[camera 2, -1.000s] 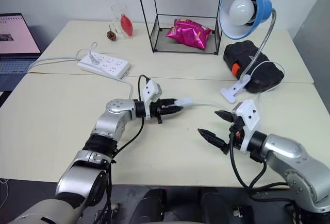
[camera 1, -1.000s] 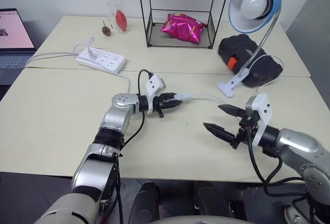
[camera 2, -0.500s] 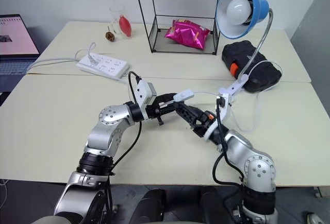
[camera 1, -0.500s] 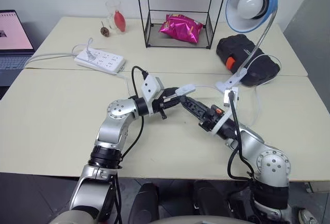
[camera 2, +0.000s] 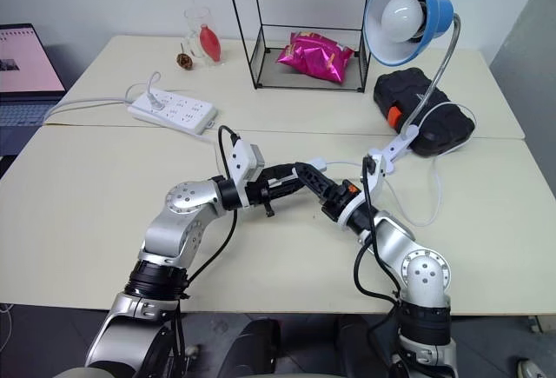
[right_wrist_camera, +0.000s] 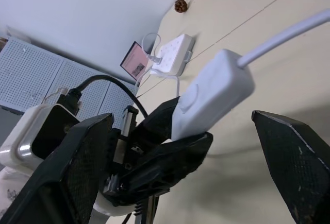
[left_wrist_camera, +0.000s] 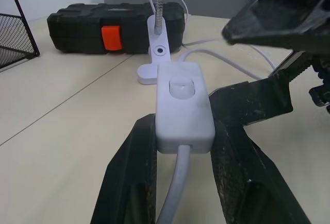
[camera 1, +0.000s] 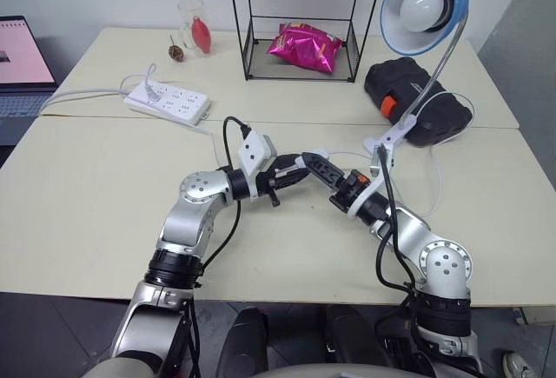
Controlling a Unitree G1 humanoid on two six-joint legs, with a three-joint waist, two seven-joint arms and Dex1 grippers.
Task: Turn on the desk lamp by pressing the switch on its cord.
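From your head cameras, the left gripper (camera 1: 294, 166) is clamped on the switch (camera 1: 314, 154) and holds it above the table (camera 1: 87, 195), near the middle of the front half. Your right gripper (camera 1: 320, 168) comes in from the other side, fingers spread wide, tips on either side of the switch. The cord (camera 1: 434, 189) loops from the switch toward the desk lamp (camera 1: 423, 9), whose white clip base (camera 1: 388, 138) sits on the table beside a black case (camera 1: 417, 100) with an orange latch. The blue shade faces you and the bulb looks unlit. Behind stand a white power strip (camera 1: 169, 100), a wire rack (camera 1: 300, 22) holding a pink snack bag (camera 1: 305, 48) whose printing is too small to read, a glass (camera 1: 196, 24) with something red in it, and a laptop (camera 1: 22, 69) at the far left.

In your left wrist view, the switch (left_wrist_camera: 183, 105) is pinched between the two black fingers (left_wrist_camera: 129, 183), rocker side up, with no legible marking. The cord (left_wrist_camera: 172, 193) leaves it toward the camera. One right finger (left_wrist_camera: 283, 13) hangs above it, another lies alongside.

In your right wrist view, the switch (right_wrist_camera: 211, 98) lies between your spread fingers (right_wrist_camera: 296, 167), gripped by the left gripper (right_wrist_camera: 170, 152). No writing is readable here.
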